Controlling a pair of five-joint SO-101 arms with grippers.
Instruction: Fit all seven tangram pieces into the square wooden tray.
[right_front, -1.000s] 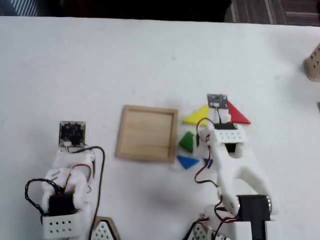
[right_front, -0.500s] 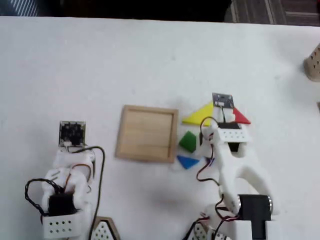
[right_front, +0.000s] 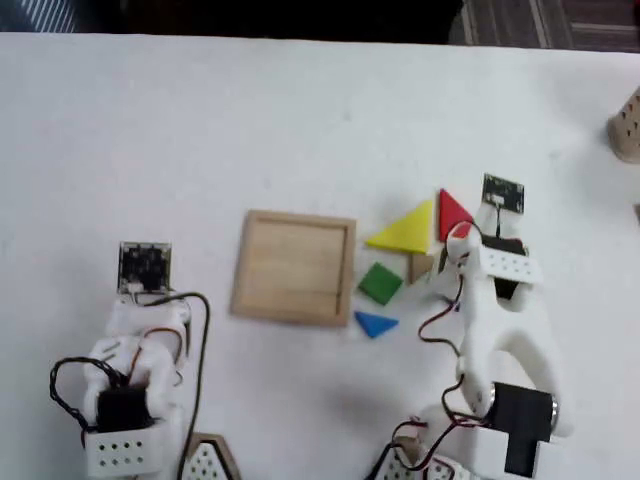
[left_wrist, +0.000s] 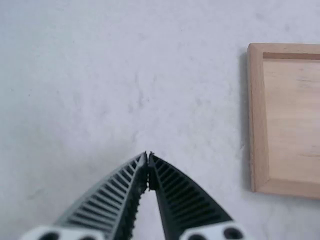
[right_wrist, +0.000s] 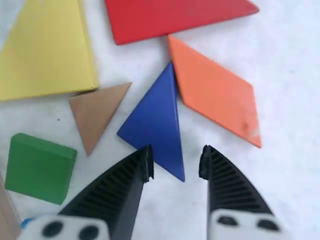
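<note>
Our right gripper (right_wrist: 176, 156) hung with its fingers apart at the blue triangle (right_wrist: 154, 125). The triangle's narrow corner lay between them and its long axis ran ahead, away from the wrist. The tray (right_front: 243, 266) sat bare beyond the green square (right_wrist: 37, 167). Our left gripper (left_wrist: 148, 159), fingers together, rested over the tabletop (left_wrist: 100, 75) on the tray's far side, so we judged the right arm much nearer.

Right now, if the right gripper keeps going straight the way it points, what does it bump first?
Probably the dark blue triangle: its corner lies just ahead of the right gripper, between its open jaws. The orange piece comes after. How high the gripper hangs is unclear.
</note>
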